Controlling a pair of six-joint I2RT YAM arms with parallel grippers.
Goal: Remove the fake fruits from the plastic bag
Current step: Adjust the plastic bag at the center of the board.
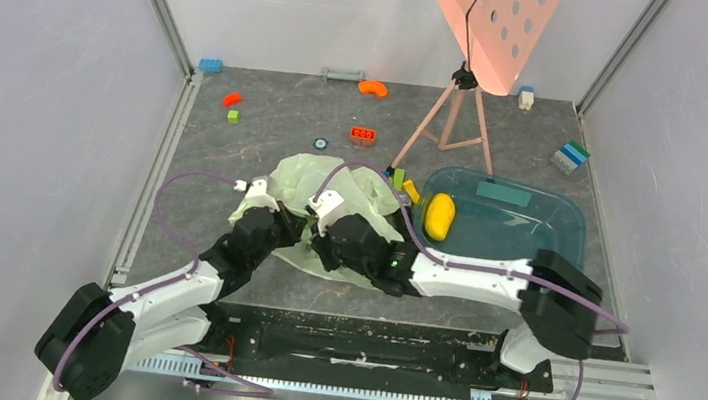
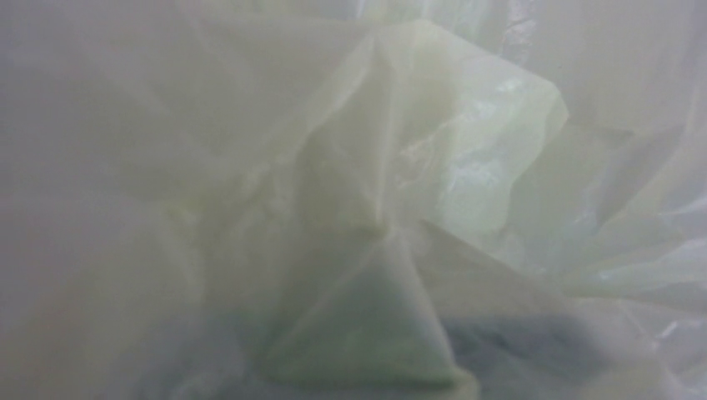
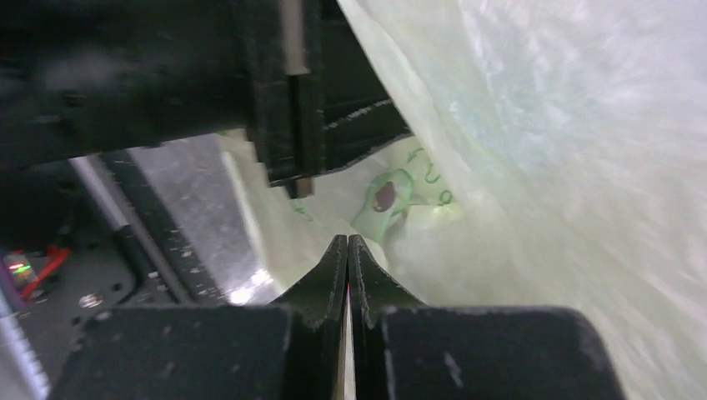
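Close against the left wrist camera, the plastic bag (image 2: 433,133) fills our whole view with pale, unfocused film. It hides that arm's fingers, and a greenish shape (image 2: 367,333) low in the frame is too blurred for us to name. From above, we lose the tip of the left gripper (image 1: 278,217) among the bag's folds, and what the bag holds is hidden from us. In the right wrist view, a dark body (image 3: 167,75) is blurred and cut by the top edge, and the green print (image 3: 392,193) on the film is unreadable. Overhead, the pink perforated panel (image 1: 491,24) runs off the upper edge. A small round object (image 1: 320,143) is too small for us to identify.
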